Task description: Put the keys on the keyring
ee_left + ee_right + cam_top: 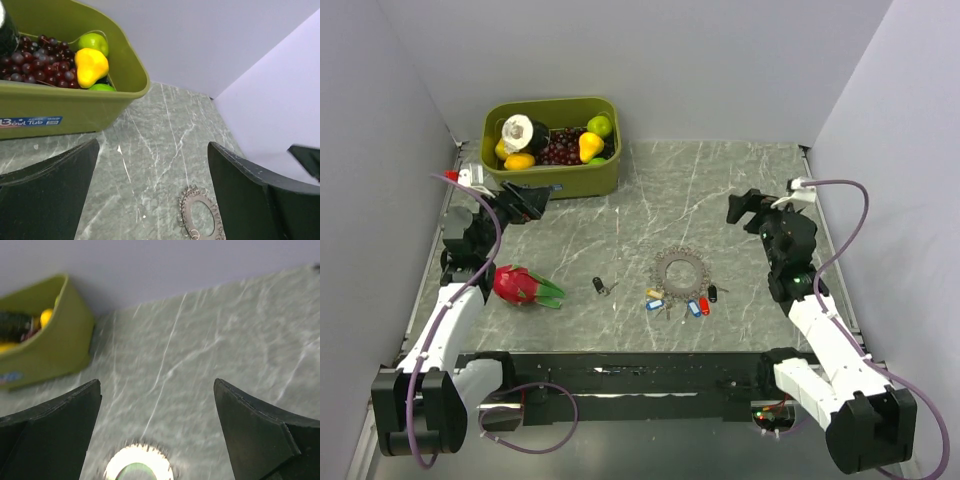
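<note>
The keyring (680, 268) is a flat grey ring edged with small loops, lying mid-table. It also shows in the left wrist view (199, 219) and, glaring bright, in the right wrist view (138, 464). Just in front of it lie keys with yellow (655, 294), blue (695, 308), red (705, 306) and black (712, 293) heads. A small dark key (602, 287) lies apart to the left. My left gripper (530, 201) (152, 150) is open and empty, raised near the bin. My right gripper (742, 208) (157, 387) is open and empty, raised behind and to the right of the keyring.
A green bin (582, 180) (75, 107) (55, 347) with grapes, pears and other fruit stands at the back left. A red dragon fruit toy (523, 286) lies at the front left. Grey walls close in the table on three sides.
</note>
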Robot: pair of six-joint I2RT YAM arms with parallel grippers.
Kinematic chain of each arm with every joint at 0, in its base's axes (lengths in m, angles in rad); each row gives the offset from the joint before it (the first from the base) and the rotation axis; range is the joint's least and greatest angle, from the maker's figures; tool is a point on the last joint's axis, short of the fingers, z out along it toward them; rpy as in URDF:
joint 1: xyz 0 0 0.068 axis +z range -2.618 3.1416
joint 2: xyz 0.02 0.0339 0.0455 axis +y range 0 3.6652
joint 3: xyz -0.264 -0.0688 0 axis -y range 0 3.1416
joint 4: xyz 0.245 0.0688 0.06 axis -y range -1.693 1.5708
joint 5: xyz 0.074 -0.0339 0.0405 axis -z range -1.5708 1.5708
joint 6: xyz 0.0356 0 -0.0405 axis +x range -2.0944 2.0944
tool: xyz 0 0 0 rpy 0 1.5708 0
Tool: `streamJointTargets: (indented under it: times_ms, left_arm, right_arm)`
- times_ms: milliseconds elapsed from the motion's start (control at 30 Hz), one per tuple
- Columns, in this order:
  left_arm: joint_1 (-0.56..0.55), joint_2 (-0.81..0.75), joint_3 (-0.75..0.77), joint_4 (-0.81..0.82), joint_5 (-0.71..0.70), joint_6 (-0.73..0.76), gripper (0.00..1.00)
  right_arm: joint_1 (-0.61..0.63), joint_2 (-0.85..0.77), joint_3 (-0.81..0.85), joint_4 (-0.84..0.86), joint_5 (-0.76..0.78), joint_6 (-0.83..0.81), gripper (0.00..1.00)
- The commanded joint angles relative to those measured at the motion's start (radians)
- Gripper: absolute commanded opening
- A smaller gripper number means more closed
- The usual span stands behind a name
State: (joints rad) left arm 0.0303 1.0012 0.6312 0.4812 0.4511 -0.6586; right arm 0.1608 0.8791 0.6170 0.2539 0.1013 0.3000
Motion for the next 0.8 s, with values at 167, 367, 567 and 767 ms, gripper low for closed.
streamJointTargets:
  times_ms: [167,367,567,767]
  left_arm:
    - [-0.003,0.062,0.016,0.023,0.079,-0.055,0.96]
    - [-0.214,0.243,0.205,-0.309,-0.113,0.080,0.96]
    - [-0.384,0.511,0.422,-0.553,-0.124,0.083,0.96]
    - [-0.539,0.738,0.524,-0.572,-0.034,0.053,0.96]
  right_arm:
    - [0.002,0.148,0.089,-0.119,-0.376,0.082,1.00]
    - [0.250,0.366,0.219,-0.347,-0.168,0.042,1.00]
    - [0.371,0.529,0.265,-0.496,-0.072,0.093,0.83]
    - [0.364,0.471,0.172,-0.577,0.057,0.157,0.78]
